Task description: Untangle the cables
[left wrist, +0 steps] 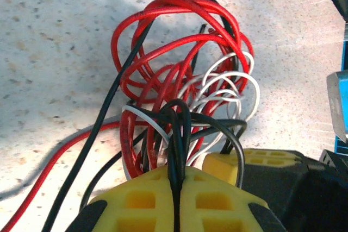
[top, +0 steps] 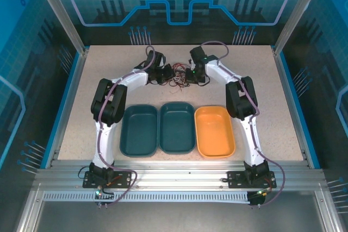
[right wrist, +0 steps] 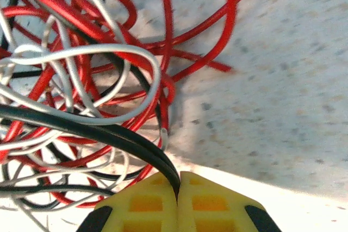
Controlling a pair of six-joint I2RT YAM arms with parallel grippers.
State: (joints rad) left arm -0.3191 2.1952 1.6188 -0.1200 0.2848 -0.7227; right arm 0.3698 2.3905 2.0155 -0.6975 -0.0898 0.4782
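Broadly, a speckled beige tabletop (top: 87, 96) takes up the middle of the top view, fenced by an aluminium frame and blue panels. Two white-and-black robot arms rise from its 6 o'clock edge: the left arm (top: 111, 101) bends in from the 9 o'clock side and the right arm (top: 242, 99) from the 3 o'clock side, and their wrists nearly meet toward 12 o'clock.

Three shallow oval plastic trays sit side by side between the arms. There is a dark teal tray (top: 138, 134) toward 9 o'clock, a second dark teal tray (top: 176, 129) in the middle and an orange tray (top: 214, 131) toward 3 o'clock.

At 12 o'clock of the middle tray, the tangle of thin red, black and white cables (top: 179, 81) lies on the tabletop as one knotted bundle, directly between the two wrists.

The left gripper (top: 169, 74) sits at 9 o'clock of the bundle. In its wrist view its yellow pads (left wrist: 141, 199) are pressed fully together on a black strand (left wrist: 177, 150) that runs into the seam, with red and white loops piled beyond at 12 o'clock. A red strand and a black one trail away toward 7 o'clock.

The right gripper (top: 191, 74) sits at 3 o'clock of the bundle. Its jaws are likewise closed tight — black wire (right wrist: 136, 144), two runs side by side, disappears into the seam, and the tangle spreads toward 10 o'clock.
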